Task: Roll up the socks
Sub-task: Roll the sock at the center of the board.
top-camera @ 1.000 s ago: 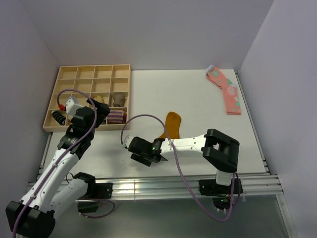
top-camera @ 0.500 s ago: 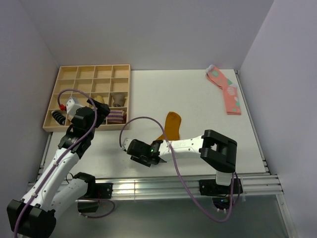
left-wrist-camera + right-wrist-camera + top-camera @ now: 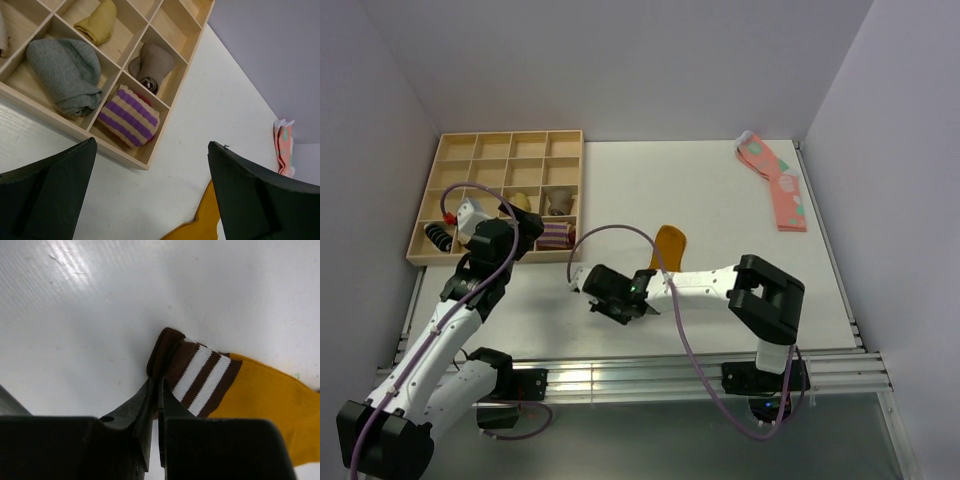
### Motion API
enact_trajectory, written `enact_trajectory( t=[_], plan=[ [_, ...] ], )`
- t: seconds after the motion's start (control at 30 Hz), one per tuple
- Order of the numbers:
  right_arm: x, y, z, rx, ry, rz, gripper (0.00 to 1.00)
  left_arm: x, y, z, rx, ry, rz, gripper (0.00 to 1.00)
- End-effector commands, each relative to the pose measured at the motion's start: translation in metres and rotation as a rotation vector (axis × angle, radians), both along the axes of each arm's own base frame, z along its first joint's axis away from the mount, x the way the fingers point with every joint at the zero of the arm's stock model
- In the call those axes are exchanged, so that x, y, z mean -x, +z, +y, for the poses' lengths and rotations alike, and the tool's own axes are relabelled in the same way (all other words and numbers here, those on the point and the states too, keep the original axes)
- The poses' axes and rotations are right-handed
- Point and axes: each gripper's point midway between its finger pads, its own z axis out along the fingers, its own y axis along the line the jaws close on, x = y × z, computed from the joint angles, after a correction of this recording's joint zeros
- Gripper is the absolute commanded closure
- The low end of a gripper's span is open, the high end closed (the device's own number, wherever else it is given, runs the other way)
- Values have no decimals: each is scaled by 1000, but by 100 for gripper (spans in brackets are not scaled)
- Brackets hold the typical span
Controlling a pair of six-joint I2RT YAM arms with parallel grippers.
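The mustard-orange sock [image 3: 669,246] lies flat mid-table, toe pointing away and its brown cuff toward the arms. My right gripper [image 3: 642,297] is at the cuff end, shut on it. In the right wrist view the jaws [image 3: 156,382] pinch the bunched left edge of the brown cuff [image 3: 200,372], whose two white stripes show beside the fingers. My left gripper [image 3: 516,216] hovers open over the tray's near right corner, with nothing between its fingers [image 3: 152,145]. The sock's orange edge [image 3: 205,222] shows at the bottom of the left wrist view.
A wooden compartment tray [image 3: 495,135] stands at the back left, holding a purple-striped bundle [image 3: 129,116], a grey bundle [image 3: 65,72], a brown one [image 3: 151,65] and a yellow one [image 3: 99,22]. A pink spotted sock [image 3: 782,185] lies at the back right by the wall.
My right gripper has closed from about half open onto the sock's brown cuff and shifted slightly toward the sock. The left arm has barely moved.
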Motion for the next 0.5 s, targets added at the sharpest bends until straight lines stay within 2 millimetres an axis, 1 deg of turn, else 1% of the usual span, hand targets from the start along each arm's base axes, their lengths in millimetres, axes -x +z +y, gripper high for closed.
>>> enact_trajectory(
  t=[0.0,0.03,0.07,0.1,0.13,0.17,0.2,0.23,0.3,0.33,0.37,0.43,0.47],
  plan=[
    [-7,31,1,-139,24,107,90,-2,3,-3,4,-24,-33,2],
    [-7,34,-4,-148,29,142,90,-1,0,-3,4,-27,-33,3],
    [-15,42,-9,-185,26,172,90,-2,1,-4,5,-28,-43,3],
    [-16,45,-12,-199,37,200,90,-2,1,-4,8,-32,-50,4],
    [-18,46,-19,-197,31,225,91,-1,-4,-7,9,-51,-46,5],
    [-15,50,-21,-223,58,270,91,-1,-3,-9,12,-59,-54,6],
    [-25,51,-30,-235,36,295,92,-3,1,-10,19,-66,-78,8],
    [-25,49,-39,-229,27,324,92,-2,-2,-12,17,-76,-78,9],
    [-31,51,-49,-257,16,368,93,-4,0,-15,16,-85,-96,12],
    [-31,49,-56,-250,3,394,94,-4,-1,-19,4,-98,-95,12],
    [-32,43,-61,-235,-5,415,95,-6,0,-19,-6,-93,-98,14],
    [-35,39,-70,-237,-43,473,97,-8,1,-31,-32,-125,-103,15],
    [-35,33,-73,-229,-70,507,97,-9,2,-33,-48,-115,-106,15]
  ],
)
